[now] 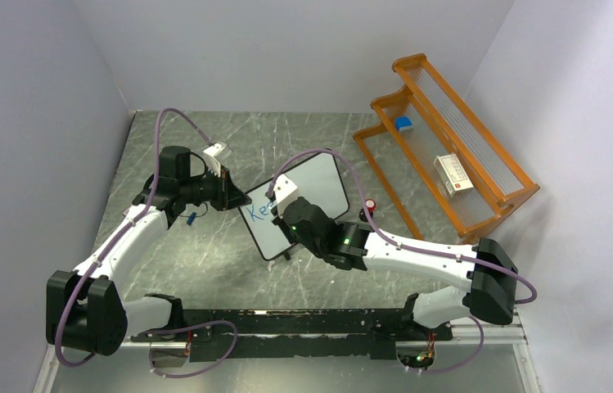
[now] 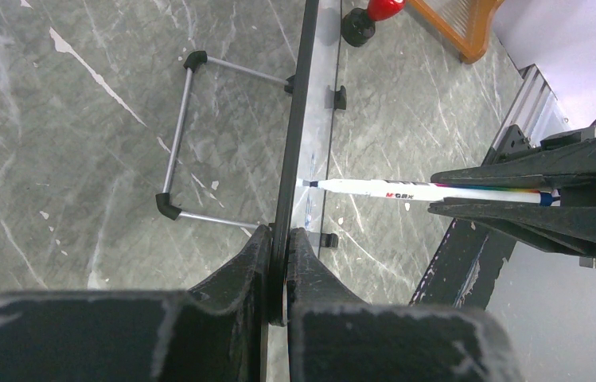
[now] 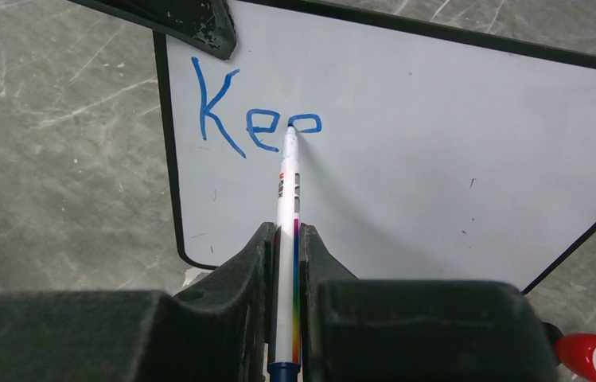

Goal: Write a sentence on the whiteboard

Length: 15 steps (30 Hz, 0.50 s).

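The whiteboard [image 1: 319, 182] stands tilted on the marble table, its black frame seen edge-on in the left wrist view [image 2: 296, 111]. My left gripper [image 1: 236, 199] is shut on the board's left edge [image 2: 278, 239]. My right gripper [image 1: 284, 214] is shut on a white marker [image 3: 286, 199] with a rainbow stripe [image 2: 390, 190]. The marker's blue tip touches the board face [image 3: 438, 159]. The sentence [image 3: 251, 119] so reads "Ke" plus a partly drawn letter in blue, near the board's upper left corner [image 1: 259, 214].
An orange rack [image 1: 483, 176] stands at the back right, holding a small blue item [image 1: 403, 124] and a white box [image 1: 453, 174]. A red-topped cap on a black base [image 1: 369, 206] sits right of the board. The board's wire stand [image 2: 183, 135] rests behind it.
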{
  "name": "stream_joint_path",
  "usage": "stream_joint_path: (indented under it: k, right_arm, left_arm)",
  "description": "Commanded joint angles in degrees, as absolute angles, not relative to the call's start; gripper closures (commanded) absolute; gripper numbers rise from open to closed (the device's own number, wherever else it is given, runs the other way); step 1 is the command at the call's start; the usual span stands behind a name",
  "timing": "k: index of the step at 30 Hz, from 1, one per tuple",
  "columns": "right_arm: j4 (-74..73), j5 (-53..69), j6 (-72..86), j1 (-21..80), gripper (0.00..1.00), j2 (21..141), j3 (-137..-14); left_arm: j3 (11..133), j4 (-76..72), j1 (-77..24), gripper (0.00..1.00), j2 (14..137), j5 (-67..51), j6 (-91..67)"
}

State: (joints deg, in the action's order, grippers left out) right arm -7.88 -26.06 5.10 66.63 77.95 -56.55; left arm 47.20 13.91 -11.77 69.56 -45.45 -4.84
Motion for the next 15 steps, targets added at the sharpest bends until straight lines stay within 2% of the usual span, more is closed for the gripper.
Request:
stream_joint_path:
  k: [1, 15]
  right_arm:
    - [-9.8, -25.8, 5.2, 66.3, 1.0, 77.8, -56.1]
    - [-11.4, -27.1, 5.1, 66.3, 1.0, 78.0, -55.6]
  left_arm:
    - [46.8, 18.2, -12.2, 0.95, 71.5, -40.1, -2.0]
    - [46.7, 18.4, -12.3, 0.95, 71.4, -40.1, -1.9]
